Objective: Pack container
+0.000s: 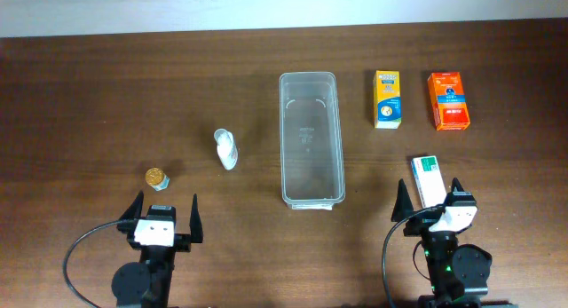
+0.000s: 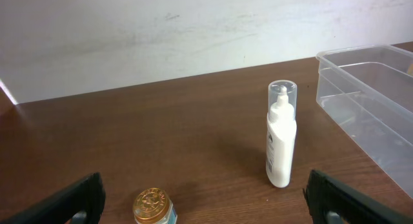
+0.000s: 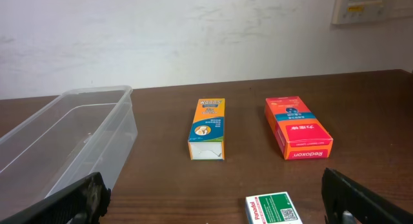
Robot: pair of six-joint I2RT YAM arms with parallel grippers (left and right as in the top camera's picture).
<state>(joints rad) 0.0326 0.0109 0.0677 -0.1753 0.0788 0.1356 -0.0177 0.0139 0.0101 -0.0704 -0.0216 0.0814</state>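
Red box (image 3: 298, 136) reads Redoxon; green-white box (image 3: 273, 209) Panadol; yellow box (image 3: 208, 128) Woods.

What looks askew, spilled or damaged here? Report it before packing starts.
Nothing looks spilled or damaged. The container sits empty and upright. The white bottle stands upright, and so does the gold-lidded jar. The yellow box and orange box lie flat and square. Only the green-and-white box is slightly turned compared with them.

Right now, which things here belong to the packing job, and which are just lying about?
Belongs to the job: the clear container; likely to go in it, the white bottle, gold-lidded jar, yellow box, orange box, green-and-white box.
Just there: the wall panel in the background.
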